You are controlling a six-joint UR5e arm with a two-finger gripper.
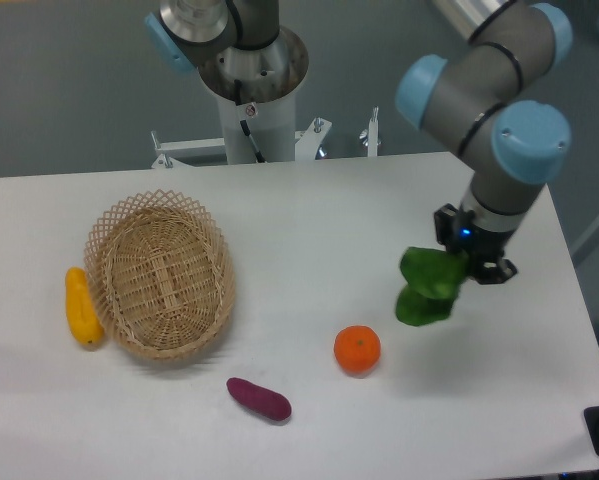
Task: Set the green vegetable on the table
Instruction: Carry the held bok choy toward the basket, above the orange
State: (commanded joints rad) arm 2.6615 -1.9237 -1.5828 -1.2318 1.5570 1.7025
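carry step: hand (pixel 466 262) pinching the green vegetable (pixel 426 287), hanging up-right of the orange (pixel 357 349), above the white surface (pixel 319 230). next calls for carrying it further left, then lowering until it rests, then spreading the fingers.

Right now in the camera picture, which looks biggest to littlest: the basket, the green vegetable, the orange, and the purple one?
1. basket
2. green vegetable, held up nearer the camera, so maybe flattered
3. purple piece and orange: too alike to rank

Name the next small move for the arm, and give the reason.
Probably keep moving left, then lower and release. The end effector grips the dark green leafy toy vegetable, apparently above the white flat tabletop, with bare surface beneath and the round orange fruit off to the side.
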